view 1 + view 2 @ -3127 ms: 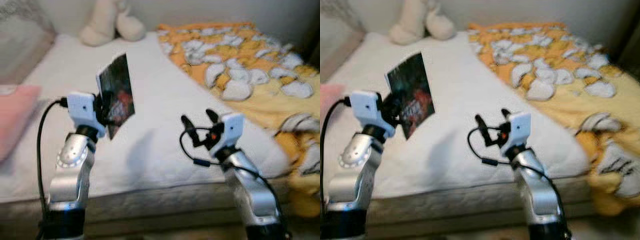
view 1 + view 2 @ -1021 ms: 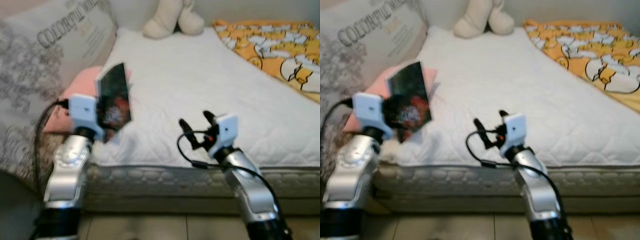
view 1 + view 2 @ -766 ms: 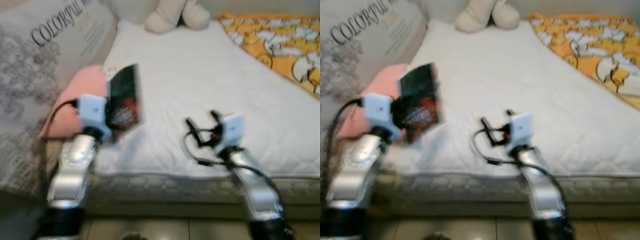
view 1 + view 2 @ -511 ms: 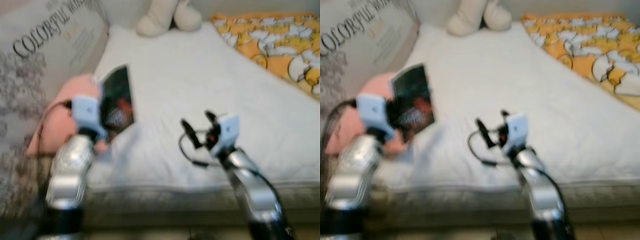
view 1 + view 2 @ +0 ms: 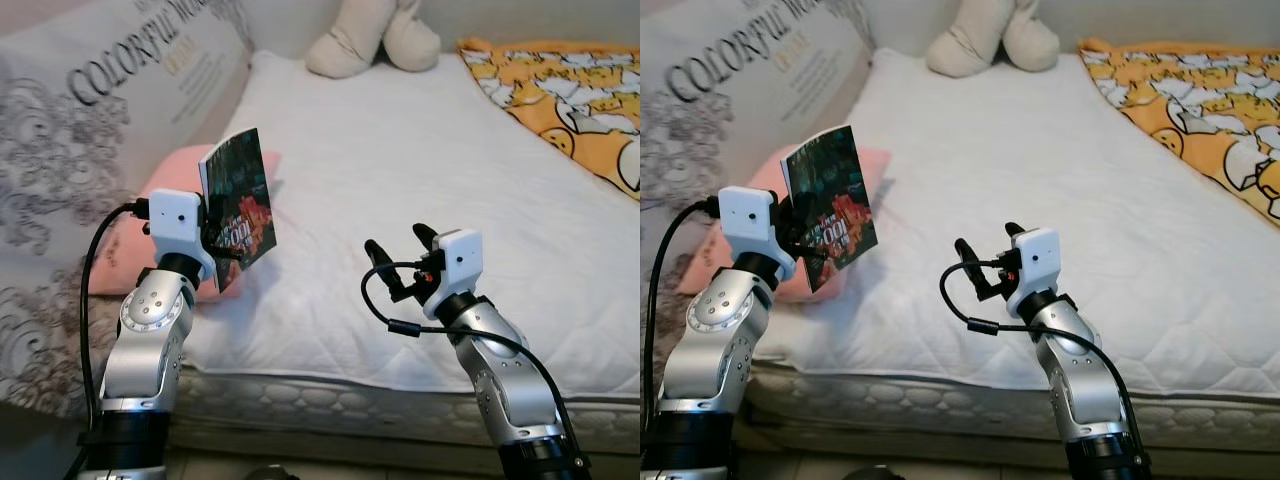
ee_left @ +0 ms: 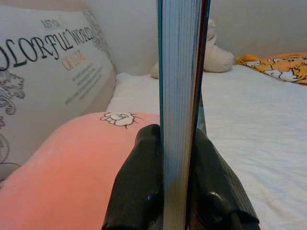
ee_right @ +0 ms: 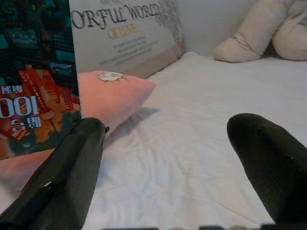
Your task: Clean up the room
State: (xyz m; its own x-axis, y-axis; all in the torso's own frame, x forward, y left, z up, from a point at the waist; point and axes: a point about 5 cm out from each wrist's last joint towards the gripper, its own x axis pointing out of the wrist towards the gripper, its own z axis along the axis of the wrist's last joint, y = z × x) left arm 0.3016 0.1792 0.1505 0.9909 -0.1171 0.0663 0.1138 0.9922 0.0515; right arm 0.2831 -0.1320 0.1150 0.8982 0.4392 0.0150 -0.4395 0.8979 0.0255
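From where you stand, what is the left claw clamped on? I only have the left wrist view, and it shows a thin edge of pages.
Observer: A book with a dark cover with red and teal artwork, held upright by the left claw.
Operator: What lies under it?
Observer: A pink pillow at the bed's left edge.
Operator: And the right claw?
Observer: The right claw is open with nothing in it, raised over the white mattress.

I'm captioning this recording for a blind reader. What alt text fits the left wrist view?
The left end effector grips a thin book edge-on and upright between its two black fingers. Behind it lie a pink pillow, a white mattress and a large printed cushion.
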